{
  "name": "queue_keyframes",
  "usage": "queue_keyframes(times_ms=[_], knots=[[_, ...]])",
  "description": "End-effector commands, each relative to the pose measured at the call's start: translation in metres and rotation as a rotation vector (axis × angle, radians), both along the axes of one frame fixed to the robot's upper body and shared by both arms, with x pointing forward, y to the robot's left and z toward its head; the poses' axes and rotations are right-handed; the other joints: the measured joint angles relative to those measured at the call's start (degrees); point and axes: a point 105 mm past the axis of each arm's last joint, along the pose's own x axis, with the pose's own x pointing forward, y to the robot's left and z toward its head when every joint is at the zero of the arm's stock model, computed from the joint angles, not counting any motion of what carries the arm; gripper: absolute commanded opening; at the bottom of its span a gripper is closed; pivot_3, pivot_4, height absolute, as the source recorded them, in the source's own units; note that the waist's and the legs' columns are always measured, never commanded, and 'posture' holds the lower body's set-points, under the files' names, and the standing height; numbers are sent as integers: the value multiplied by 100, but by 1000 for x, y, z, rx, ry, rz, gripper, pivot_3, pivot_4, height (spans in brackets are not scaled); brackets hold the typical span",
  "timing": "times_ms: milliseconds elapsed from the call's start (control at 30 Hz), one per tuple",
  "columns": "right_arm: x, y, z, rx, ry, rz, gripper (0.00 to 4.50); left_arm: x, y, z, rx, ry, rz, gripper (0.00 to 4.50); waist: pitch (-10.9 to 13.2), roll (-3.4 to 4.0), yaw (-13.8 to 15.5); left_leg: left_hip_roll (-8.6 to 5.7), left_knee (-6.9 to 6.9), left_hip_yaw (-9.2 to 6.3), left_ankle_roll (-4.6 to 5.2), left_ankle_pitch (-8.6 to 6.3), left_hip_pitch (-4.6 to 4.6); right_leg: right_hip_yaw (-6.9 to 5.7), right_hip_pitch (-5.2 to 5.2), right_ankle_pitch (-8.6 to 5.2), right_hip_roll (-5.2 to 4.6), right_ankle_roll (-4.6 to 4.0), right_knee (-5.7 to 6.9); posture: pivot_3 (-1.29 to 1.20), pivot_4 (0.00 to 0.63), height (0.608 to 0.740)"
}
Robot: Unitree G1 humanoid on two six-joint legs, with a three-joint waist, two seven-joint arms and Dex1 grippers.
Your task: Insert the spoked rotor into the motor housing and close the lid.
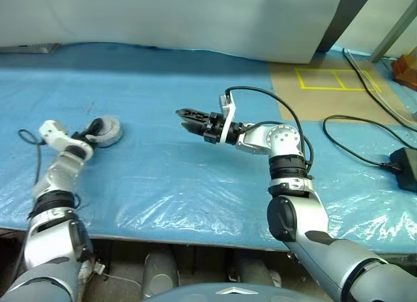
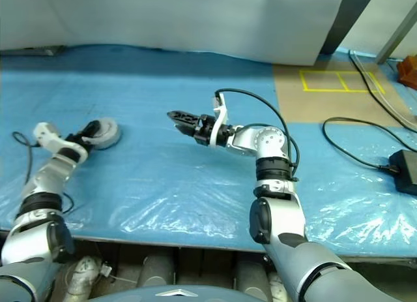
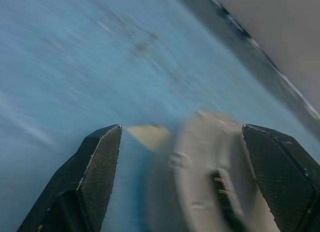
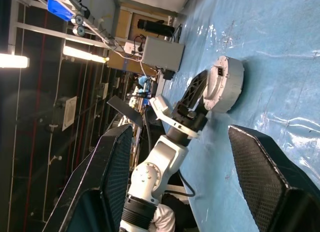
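Observation:
The motor housing (image 1: 112, 131), a round grey disc, lies on the blue sheet at the far left. In the left wrist view the motor housing (image 3: 200, 167) shows a dark centre with yellow bits. My left gripper (image 1: 96, 128) is open, its two black fingers (image 3: 95, 162) spread to either side of the housing, with a gap on one side. My right gripper (image 1: 185, 118) hovers over the middle of the table, pointing left toward the housing, open with nothing between its fingers (image 4: 115, 167). The spoked rotor is hidden. I cannot tell a lid apart from the housing.
A crinkled blue plastic sheet (image 1: 195, 178) covers the table. At the back right lies a tan board (image 1: 313, 93) with yellow tape squares. Black cables (image 1: 352, 145) and a black adapter (image 1: 405, 166) lie at the right. A white panel (image 1: 195, 18) stands behind.

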Motion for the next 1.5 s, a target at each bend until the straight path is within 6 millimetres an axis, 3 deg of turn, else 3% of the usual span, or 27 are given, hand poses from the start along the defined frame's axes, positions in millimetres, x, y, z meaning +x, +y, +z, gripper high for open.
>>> queue_keyframes(times_ms=[33,133,200,267,333,400,500,567,667,767,867,1067,1267,1500], knots=[[-2,3,15,33,-64,7,3190,-24,47,16,61,-16,129,4047,0,0,28,0,-1,-1,0,0,0,-1,0,0,0,0,-2,0,150,740],[-2,4,15,35,-68,8,3190,-31,59,27,87,-41,142,4047,0,1,83,-1,-1,-4,0,0,-1,-6,4,-1,-6,0,-1,0,150,740],[-1,3,19,36,-104,-4,3190,-30,62,54,113,-131,113,4047,1,1,111,-2,1,-6,0,0,0,-9,12,-1,-13,0,0,0,150,740],[2,-3,25,36,-160,-35,3190,-25,52,85,150,-226,36,4047,0,0,130,-1,5,-7,0,0,1,-10,15,0,-15,0,3,0,150,740],[3,-11,31,20,-240,-65,3190,-17,23,114,183,-324,-102,4047,-1,-2,159,2,6,-8,0,0,0,-14,17,0,-16,-1,4,0,150,740],[6,-23,38,-11,-351,-134,3190,-10,-21,138,223,-400,-273,4047,-1,-3,196,2,7,-9,0,0,-3,-20,17,0,-16,-1,1,0,150,740],[8,-35,39,-112,-524,-218,3190,-5,-78,151,220,-452,-477,4047,-1,2,197,-4,7,-8,0,0,-5,-24,18,-1,-18,-1,-1,0,150,740],[2,-38,37,-190,-620,-228,3190,-1,-132,150,219,-459,-652,4047,0,4,182,-4,7,-7,0,0,-5,-23,18,-1,-18,-1,-2,0,150,740],[3,-47,33,-269,-671,-299,3190,-2,-191,140,222,-449,-816,4047,0,4,123,0,9,-8,0,0,-5,-7,16,-1,-12,-1,3,0,150,740],[3,-54,24,-324,-674,-326,3190,-6,-237,121,258,-432,-926,4047,0,4,14,-1,10,-8,0,0,-5,2,15,0,-11,-1,2,0,150,740],[7,-61,17,-392,-667,-346,3190,-9,-269,104,270,-418,-988,4047,2,7,-10,-1,6,-7,0,0,0,12,15,0,-6,-1,-2,0,150,740],[22,-78,12,-480,-675,-453,3190,-20,-296,97,354,-441,-1120,4047,2,8,-34,-1,6,-7,1,1,0,14,16,0,-7,-1,-1,0,150,740],[17,-78,5,-590,-813,-498,3190,-14,-290,102,405,-446,-1120,4047,4,12,-27,-2,6,-7,1,1,0,14,16,-1,-7,-1,-2,0,150,740],[28,-78,2,-668,-871,-598,3190,1,-287,113,376,-449,-1064,4047,5,13,-66,-4,7,-6,1,1,2,15,16,0,-8,-1,1,0,150,740]])
